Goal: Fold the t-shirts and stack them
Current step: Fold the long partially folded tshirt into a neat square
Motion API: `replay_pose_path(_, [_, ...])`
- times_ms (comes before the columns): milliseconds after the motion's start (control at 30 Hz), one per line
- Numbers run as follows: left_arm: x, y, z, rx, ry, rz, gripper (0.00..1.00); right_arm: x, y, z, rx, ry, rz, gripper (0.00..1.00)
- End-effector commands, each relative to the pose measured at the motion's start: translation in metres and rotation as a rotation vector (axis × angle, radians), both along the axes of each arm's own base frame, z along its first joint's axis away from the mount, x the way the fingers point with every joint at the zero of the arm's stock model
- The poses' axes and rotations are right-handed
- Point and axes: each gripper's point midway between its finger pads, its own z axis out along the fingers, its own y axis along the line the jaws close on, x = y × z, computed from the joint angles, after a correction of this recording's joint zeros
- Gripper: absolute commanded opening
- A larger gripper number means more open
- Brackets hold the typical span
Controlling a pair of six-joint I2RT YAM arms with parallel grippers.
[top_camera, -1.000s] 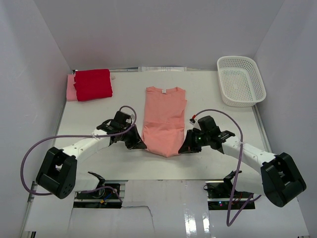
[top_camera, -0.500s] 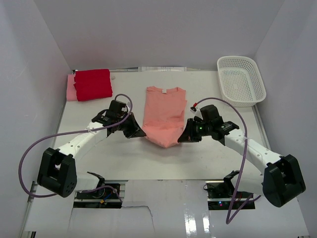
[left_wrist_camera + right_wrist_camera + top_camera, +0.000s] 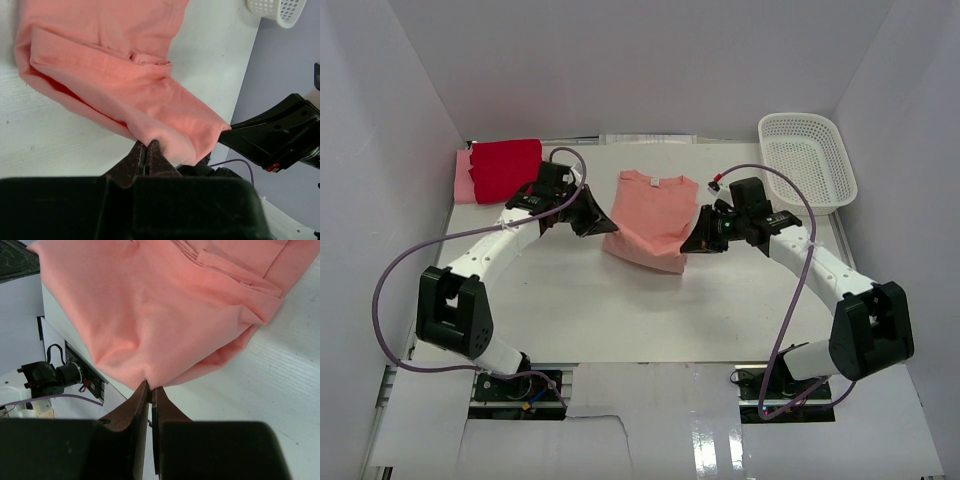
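Change: both arms have swung in and away from the bases over the last second, dragging the near hem of the salmon tee [image 3: 655, 215] up toward its collar.

Left claw [image 3: 597, 222] is pressed together on the hem's left corner, with cloth bunched right at the tips in the wrist view [image 3: 148, 146]. Right claw [image 3: 692, 243] is likewise pinching the right corner [image 3: 150, 387]. The hem was close to the bases a second ago. Now it hangs lifted at about the tee's middle, stretched between the claws.

Meaning: this looks like the half-fold, hem to collar, roughly midway. The hem isn't laid down yet and the lower half is still airborne.

Location: the salmon tee sits mid-worktop [image 3: 620, 310]. The red tee [image 3: 505, 168] lies over the pink tee [image 3: 462, 178] at far left. The basket [image 3: 767, 160] is far right, well apart.

Orientation: the collar points away from the bases, toward the back wall. The long axis runs near to far, and the flat part looks tilted slightly clockwise. The held hem runs across it, with the right end sitting a bit nearer the bases than the left. With the hem up, the footprint is now about as wide as it is long.
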Motion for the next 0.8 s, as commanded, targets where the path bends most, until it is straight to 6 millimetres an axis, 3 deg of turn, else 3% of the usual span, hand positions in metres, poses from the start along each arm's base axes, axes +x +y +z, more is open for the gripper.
replay_pose_path(0, [0.019,-0.005,0.022,-0.029,-0.063,-0.023,0.0,0.012,0.006,0.02,0.024,-0.049,0.04,0.08])
replay_pose_path(400, [0.081,-0.014,0.056,-0.063,-0.147,-0.014,0.0,0.065,0.0,0.038,0.038,-0.087,0.014,0.08])
replay_pose_path(733, [0.123,-0.014,0.06,-0.069,-0.166,0.007,0.0,0.107,-0.01,0.035,0.044,-0.08,-0.01,0.08])
replay_pose_path(767, [0.128,-0.015,0.053,-0.065,-0.155,0.008,0.0,0.114,-0.011,0.035,0.042,-0.084,-0.016,0.08])
